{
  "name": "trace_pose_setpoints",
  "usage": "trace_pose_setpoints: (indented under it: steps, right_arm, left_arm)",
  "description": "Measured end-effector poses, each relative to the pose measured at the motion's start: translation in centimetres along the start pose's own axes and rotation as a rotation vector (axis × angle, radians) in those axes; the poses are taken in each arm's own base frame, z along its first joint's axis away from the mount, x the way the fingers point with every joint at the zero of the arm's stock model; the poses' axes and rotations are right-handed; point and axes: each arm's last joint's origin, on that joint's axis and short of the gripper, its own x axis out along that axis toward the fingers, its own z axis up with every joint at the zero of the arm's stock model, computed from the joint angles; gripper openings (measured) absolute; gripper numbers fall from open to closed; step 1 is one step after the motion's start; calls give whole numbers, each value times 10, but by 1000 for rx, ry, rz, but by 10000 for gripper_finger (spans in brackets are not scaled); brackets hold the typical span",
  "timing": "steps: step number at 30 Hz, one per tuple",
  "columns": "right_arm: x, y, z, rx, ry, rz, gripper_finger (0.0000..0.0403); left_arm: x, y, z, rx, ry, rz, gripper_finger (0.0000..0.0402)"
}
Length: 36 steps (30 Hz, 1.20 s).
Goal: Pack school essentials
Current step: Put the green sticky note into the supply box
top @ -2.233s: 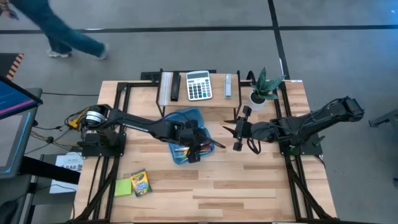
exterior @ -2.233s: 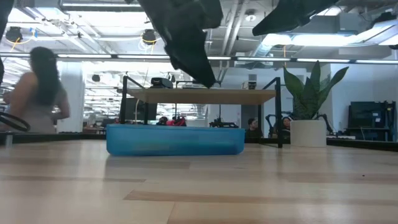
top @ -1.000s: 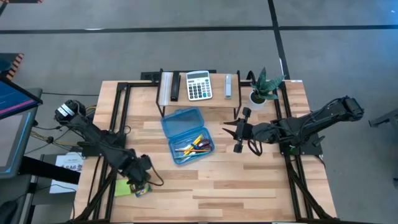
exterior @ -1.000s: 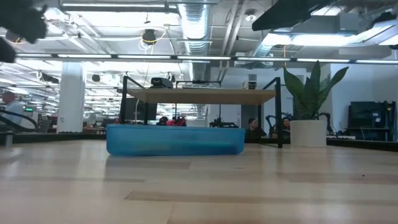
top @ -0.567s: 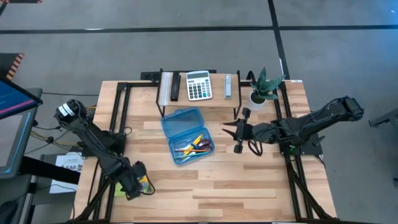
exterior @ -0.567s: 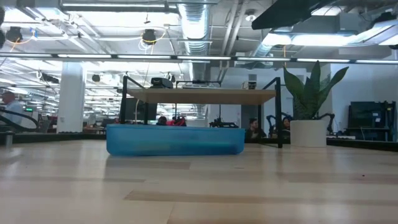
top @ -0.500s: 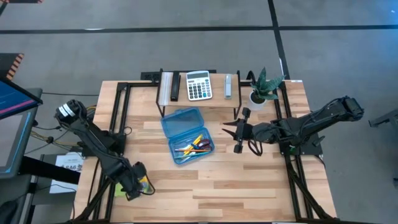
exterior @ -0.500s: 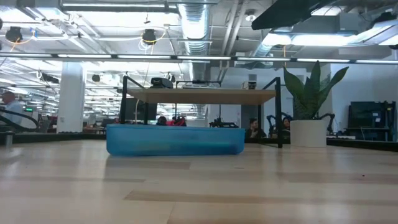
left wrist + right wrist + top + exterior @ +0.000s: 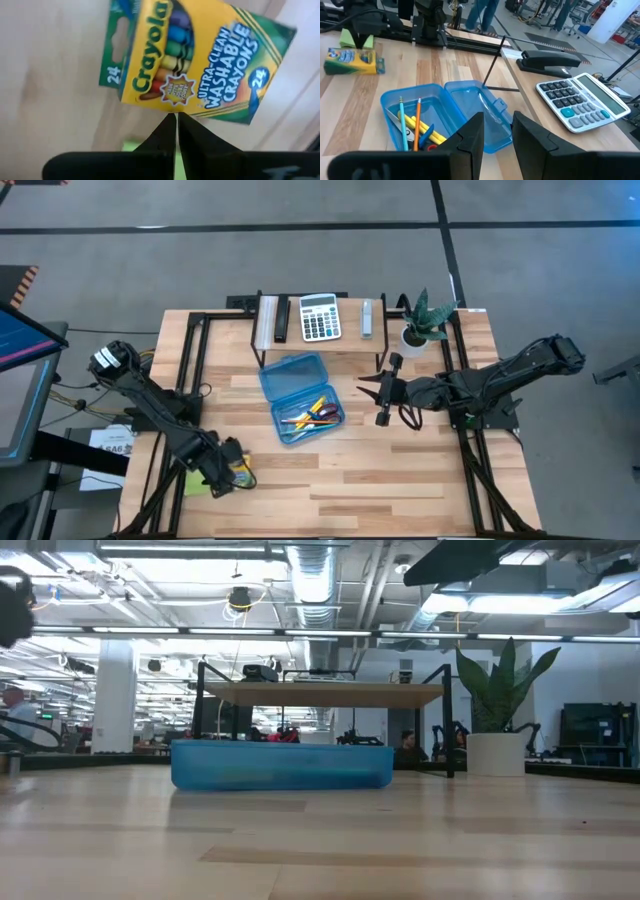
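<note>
My left arm has swung off the blue case and out to the tabletop's near-left corner, and in the last half second its wrist has crept a little toward the middle, with the crayon box now showing beside it.

Largest first. The tabletop point(image 9: 400, 470) carries everything. The translucent blue plastic case point(image 9: 300, 396) lies open at centre, just in front of the back shelf that holds the calculator point(image 9: 320, 317), and already contains yellow and orange pencils point(image 9: 422, 131), a teal pen point(image 9: 402, 120) and the red-handled scissors point(image 9: 327, 414).

The left gripper point(image 9: 222, 476) sits over the Crayola crayon box point(image 9: 195, 62), fingers pressed together with nothing between them. In the left wrist view the box lies flat just ahead of the closed tips, its long axis running crosswise to the fingers; whether the tips touch its edge I can't tell. The lime sticky-note pad point(image 9: 196, 485) lies just beside it, toward the table's left edge.

The right gripper point(image 9: 381, 392) waits right of the case, fingers part open, holding nothing, well apart from the box.

My read: the left arm is plainly nearer, and I'd need to spread its fingers across the box's short side before lifting.
</note>
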Motion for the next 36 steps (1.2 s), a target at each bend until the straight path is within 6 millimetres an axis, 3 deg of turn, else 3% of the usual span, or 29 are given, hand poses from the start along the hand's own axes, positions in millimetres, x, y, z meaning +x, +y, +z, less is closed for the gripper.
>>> trace_pose_setpoints:
  steps: [5, 9, 14, 24, 27, 36]
  right_arm:
    - [0, 0, 0, 1, -1, 0, 120]
    - [0, 0, 0, 1, -1, 0, 120]
    - [0, 0, -1, -6, 10, 0, 120]
    - [0, 0, -1, 3, 7, 0, 120]
    - [0, 0, 1, 14, -5, -1, 120]
    - [0, 0, 1, 16, -8, 0, 120]
  left_arm:
    - [-4, -1, 16, 61, -74, -17, 5]
    - [-20, -7, 17, 111, -57, 18, 8]
    - [-44, -19, -4, 132, -166, 131, 8]
    - [-34, -25, -61, -10, -184, 72, 12]
    - [-38, -25, -73, -40, -91, 84, 21]
    - [-39, -17, -83, -66, -269, 124, 50]
